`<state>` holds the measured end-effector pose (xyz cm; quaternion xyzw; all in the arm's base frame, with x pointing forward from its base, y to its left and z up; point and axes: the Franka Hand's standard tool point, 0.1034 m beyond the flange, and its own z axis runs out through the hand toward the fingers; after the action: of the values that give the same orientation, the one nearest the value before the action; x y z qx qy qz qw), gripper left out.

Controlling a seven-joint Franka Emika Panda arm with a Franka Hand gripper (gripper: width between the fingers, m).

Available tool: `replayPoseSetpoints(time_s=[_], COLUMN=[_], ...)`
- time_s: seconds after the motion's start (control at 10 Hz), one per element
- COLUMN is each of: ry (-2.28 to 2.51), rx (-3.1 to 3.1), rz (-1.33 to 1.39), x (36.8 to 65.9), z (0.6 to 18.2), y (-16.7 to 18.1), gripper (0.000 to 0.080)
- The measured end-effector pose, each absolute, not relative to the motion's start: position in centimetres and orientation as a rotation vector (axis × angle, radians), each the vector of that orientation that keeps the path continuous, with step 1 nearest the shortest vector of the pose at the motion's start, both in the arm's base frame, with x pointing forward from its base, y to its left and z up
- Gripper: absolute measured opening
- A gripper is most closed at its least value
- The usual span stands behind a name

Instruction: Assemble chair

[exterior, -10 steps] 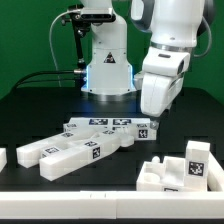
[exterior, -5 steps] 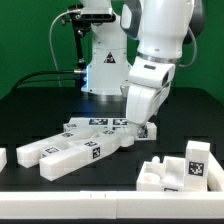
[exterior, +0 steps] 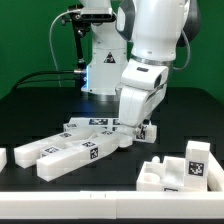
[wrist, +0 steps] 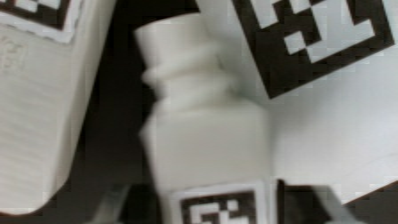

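Chair pieces point(exterior: 80, 150) lie clustered on the black table point(exterior: 30, 115), near side. Our gripper point(exterior: 135, 127) sits low at their end on the exterior view's right, fingers straddling one tagged bar point(wrist: 210, 120); we cannot tell whether it clamps.

Matte-white chair pieces point(exterior: 60, 155) bear black-and-white square tags point(exterior: 197, 154); the table point(exterior: 40, 115) is black.

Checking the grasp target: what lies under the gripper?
A tagged white chair bar lies directly beneath the gripper, between other tagged chair pieces. Whether it is gripped cannot be seen.
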<state>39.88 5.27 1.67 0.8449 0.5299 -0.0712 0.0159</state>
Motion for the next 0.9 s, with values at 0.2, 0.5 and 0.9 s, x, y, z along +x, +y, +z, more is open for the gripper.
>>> replayPoseSetpoints(time_s=[0.2,0.5,0.9], ry=[1.532,0.897,0.057], rx=[2.690,2.958,3.150], rz=[-0.212,-0.147,-0.099], x=[40.1,41.1,42.6], z=[1.7,2.3,2.6], y=[5.8,8.6,9.2], gripper=[0.0279,0.0279,0.0281])
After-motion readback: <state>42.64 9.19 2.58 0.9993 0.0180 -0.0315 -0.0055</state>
